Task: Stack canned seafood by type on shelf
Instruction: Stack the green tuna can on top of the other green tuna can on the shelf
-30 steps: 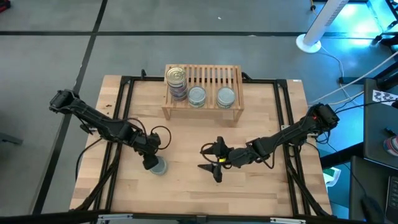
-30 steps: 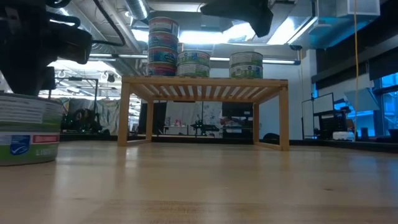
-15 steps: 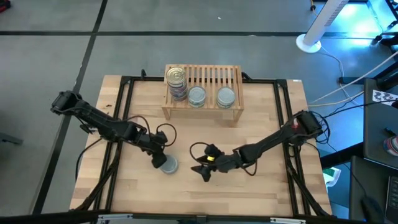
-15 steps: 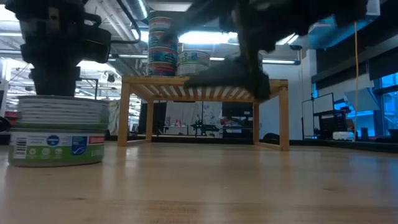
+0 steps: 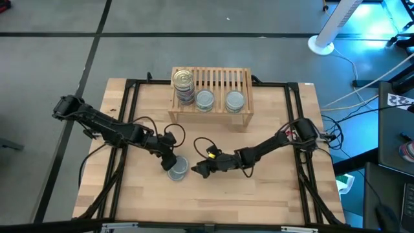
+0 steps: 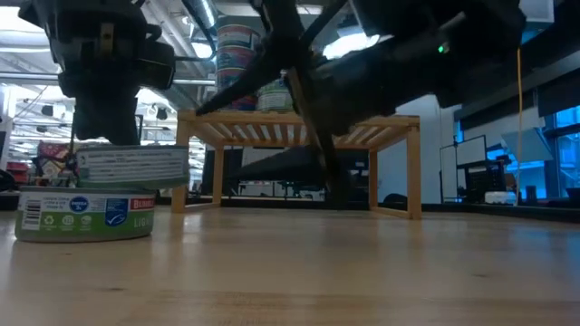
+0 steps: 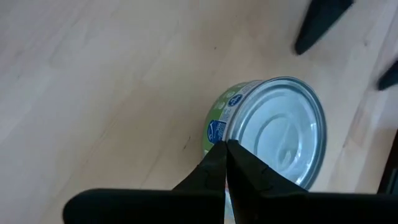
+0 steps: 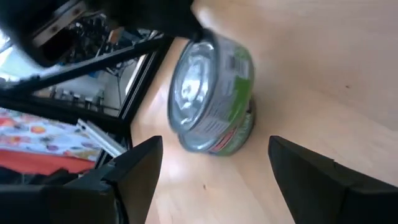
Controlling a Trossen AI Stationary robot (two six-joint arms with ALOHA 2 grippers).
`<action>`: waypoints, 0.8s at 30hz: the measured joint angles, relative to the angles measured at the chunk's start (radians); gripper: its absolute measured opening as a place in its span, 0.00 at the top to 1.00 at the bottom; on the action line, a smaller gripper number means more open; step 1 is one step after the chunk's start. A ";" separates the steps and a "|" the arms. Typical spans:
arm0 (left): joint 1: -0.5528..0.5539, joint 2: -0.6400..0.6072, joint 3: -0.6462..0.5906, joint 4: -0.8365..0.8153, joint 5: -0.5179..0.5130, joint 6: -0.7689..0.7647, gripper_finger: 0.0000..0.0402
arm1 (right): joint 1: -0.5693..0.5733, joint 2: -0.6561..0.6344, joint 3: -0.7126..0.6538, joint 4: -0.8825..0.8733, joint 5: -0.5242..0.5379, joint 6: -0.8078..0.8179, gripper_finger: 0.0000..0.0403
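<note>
A: Where is the loose tin point(image 5: 177, 169)?

B: On the bare wooden table point(image 5: 272, 194), out in front of the shelf point(image 5: 211, 97), toward the left half. It is short and round, with a ridged silver lid and a green paper label. In the low view it seems to be two tins, the upper one sitting a little off-centre on the lower.

A: And the arms?

B: The left gripper point(image 5: 169, 160) sits just behind the tin at its rim, its dark fingers point(image 7: 227, 163) pinched together with nothing between them. The right gripper point(image 5: 197, 169) lies low just beside the tin on the other side, its two fingers point(image 8: 140, 171) spread wide and empty, the tin in the gap ahead of them.

A: What is on the shelf?

B: It is a low rack of pale wood with a slatted top and solid legs. At its left end stands a tall stack of tins point(image 5: 184, 85) with blue and red labels and a gold lid. Next to that is a silver-lidded stack of two, and farther right another point(image 5: 235, 100), set apart.
</note>
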 joint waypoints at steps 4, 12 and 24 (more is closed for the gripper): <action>0.000 0.000 0.000 0.018 -0.002 0.007 0.99 | -0.018 0.004 0.000 0.000 -0.026 0.047 0.27; 0.000 -0.001 0.000 0.021 -0.002 0.007 0.99 | -0.023 0.014 0.041 -0.017 -0.023 0.070 0.27; 0.000 -0.001 0.002 0.023 -0.002 0.008 0.99 | -0.022 0.085 0.125 -0.092 -0.027 0.107 0.27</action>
